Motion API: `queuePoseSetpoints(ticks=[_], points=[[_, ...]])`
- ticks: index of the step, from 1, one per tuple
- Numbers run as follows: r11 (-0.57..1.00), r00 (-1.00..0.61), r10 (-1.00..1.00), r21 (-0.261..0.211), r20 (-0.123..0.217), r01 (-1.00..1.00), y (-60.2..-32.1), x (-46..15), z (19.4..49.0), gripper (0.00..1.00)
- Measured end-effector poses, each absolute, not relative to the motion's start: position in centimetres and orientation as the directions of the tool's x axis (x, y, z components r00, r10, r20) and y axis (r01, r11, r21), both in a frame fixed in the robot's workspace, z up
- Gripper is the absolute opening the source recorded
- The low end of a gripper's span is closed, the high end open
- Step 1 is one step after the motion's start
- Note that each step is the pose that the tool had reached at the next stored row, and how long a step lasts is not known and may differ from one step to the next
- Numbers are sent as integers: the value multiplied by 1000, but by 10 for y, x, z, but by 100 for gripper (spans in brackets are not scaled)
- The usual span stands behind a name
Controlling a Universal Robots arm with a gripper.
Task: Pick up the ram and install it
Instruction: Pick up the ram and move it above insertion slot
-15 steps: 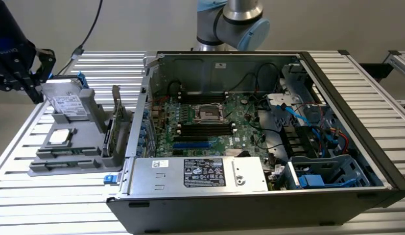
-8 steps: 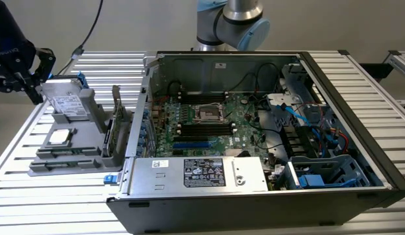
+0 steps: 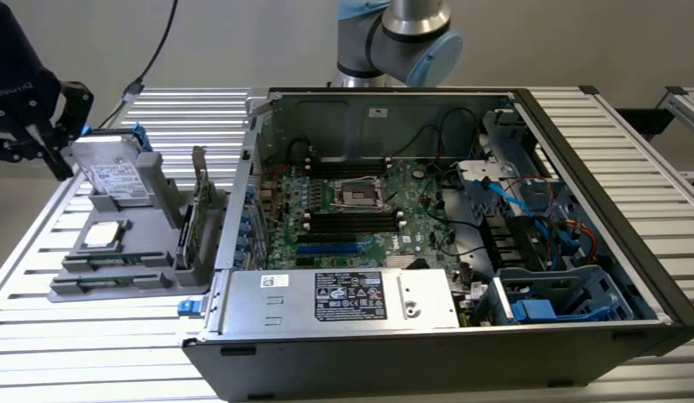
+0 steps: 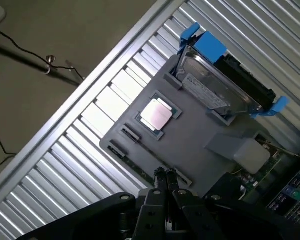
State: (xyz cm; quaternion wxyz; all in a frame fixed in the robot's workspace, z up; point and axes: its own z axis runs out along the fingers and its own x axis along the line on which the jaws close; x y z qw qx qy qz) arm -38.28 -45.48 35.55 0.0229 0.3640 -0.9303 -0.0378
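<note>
Just ahead of claw (image 4: pixel 165 174), ram (image 4: pixel 127 157)

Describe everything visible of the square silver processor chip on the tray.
The processor chip is square and flat, with a bright silvery, metal-looking lid over a thin green edge. It lies lid up in a square recess of the grey tray, beside the hard drive in blue rails. Only the tray touches it.
</note>
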Motion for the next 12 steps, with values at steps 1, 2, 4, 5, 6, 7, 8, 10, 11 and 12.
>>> queuePoseSetpoints(ticks=[1,2,4,5,6,7,8,10,11,12], points=[[721,-722,-691,87,15,-688,-455,-383,355,10],[708,-709,-705,87,15,-701,-455,-383,355,10],[681,-683,-730,87,15,-727,-455,-383,355,10],[668,-670,-743,87,15,-739,-455,-383,355,10],[655,-656,-754,87,15,-751,-455,-383,354,10],[641,-642,-766,87,15,-763,-455,-383,354,10],[626,-627,-779,87,15,-775,-455,-383,354,10],[599,-600,-800,87,15,-796,-455,-383,353,10],[585,-586,-810,87,15,-807,-455,-383,353,10],[570,-571,-821,87,15,-817,-455,-383,353,10]])
